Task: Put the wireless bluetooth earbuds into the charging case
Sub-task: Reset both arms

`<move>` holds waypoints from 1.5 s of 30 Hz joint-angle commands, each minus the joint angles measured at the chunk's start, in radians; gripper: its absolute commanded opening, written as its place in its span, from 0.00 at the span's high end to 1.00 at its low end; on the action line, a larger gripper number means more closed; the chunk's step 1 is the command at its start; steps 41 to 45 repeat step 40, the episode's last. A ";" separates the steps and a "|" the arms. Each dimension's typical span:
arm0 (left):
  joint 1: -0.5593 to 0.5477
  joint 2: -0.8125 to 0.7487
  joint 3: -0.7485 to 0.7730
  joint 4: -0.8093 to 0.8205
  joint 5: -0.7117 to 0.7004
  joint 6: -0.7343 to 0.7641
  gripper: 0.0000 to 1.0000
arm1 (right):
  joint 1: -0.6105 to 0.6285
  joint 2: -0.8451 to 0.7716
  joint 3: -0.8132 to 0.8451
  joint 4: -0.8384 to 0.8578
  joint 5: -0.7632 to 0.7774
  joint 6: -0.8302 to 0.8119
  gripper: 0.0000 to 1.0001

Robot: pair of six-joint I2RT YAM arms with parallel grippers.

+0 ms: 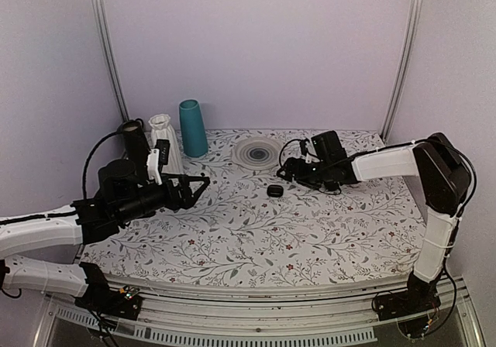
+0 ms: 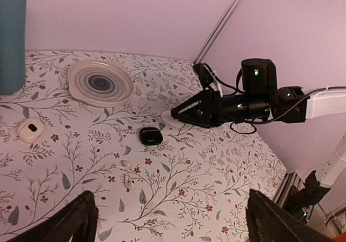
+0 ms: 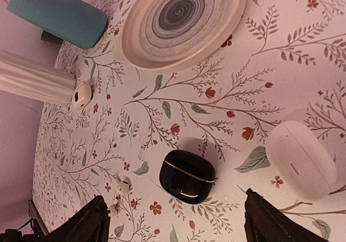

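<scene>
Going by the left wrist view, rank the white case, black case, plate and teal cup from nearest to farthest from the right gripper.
1. The white case, just beneath the tip of the right gripper.
2. The black case, a little further left in the picture and nearer the camera.
3. The plate, further left, toward the back wall.
4. The teal cup, at the picture's far left edge.
</scene>
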 commanded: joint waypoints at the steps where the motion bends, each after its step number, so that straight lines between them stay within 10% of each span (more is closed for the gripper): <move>1: 0.014 0.025 0.003 0.024 0.003 0.020 0.04 | 0.007 -0.152 -0.056 0.042 0.093 -0.053 0.10; 20: 0.019 0.187 0.033 0.213 0.035 0.130 0.04 | 0.007 -0.833 -0.480 0.183 0.235 -0.151 0.01; 45: 0.022 0.166 0.038 0.154 0.047 0.262 0.04 | 0.007 -0.879 -0.549 0.137 0.404 -0.097 0.01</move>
